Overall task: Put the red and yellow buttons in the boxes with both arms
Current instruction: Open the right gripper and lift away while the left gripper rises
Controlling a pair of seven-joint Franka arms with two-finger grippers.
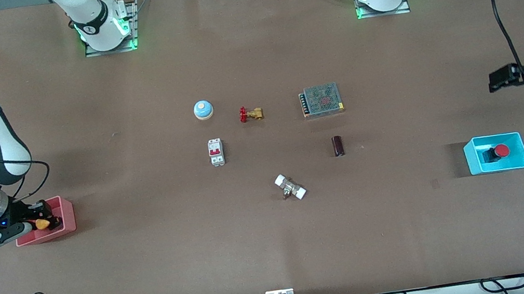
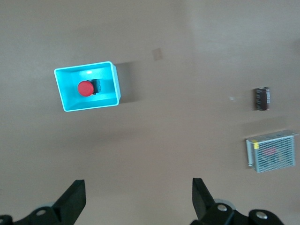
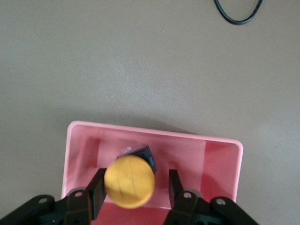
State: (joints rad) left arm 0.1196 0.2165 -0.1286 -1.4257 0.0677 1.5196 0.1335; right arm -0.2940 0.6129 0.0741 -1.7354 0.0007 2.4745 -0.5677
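No brand or label reads clearly anywhere on your table. Your right gripper (image 3: pixel 133 190) sits low in the shallow pink-red plastic bin (image 1: pixel 65 216) at the right arm's end, fingers parted, the orange-yellow mushroom-cap button (image 3: pixel 129 181) on its black base between them (touching one finger, a gap showing at the other). Your left gripper (image 2: pixel 138 199) hangs wide open and empty over bare tabletop at the left arm's end. The red-capped push button (image 1: pixel 498 152) already lies inside the cyan plastic bin (image 1: pixel 519 160). A metal-mesh power supply (image 1: pixel 321 99) lies mid-table.
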